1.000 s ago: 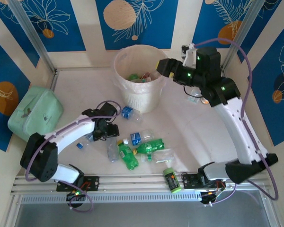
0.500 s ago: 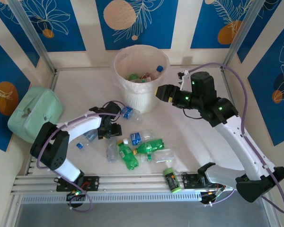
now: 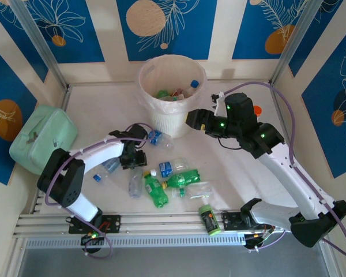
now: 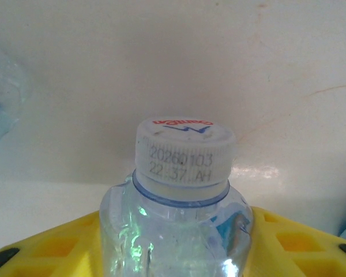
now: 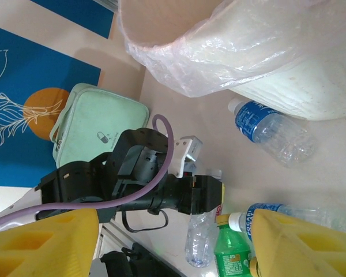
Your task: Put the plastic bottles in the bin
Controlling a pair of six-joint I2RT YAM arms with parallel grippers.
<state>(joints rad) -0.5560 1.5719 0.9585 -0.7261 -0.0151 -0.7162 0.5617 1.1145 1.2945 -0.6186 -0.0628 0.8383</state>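
Pinching a clear bottle with the left end effector, yellow pads set against both shoulders just under the white cap. Long axis across the reach, cap end at the fingers, body running along the counter toward the front. Sitting low on the counter, at 7 o'clock from the bin; bin thus close by at 1 o'clock from this grip, likely calling for a lift over the rim before any release. Holding the right end effector spread and empty at 3 o'clock of the bin, just beside its wall; nearer the bin, but carrying nothing. Leaving green bottles and a blue-labelled bottle loose at 7 o'clock from it.
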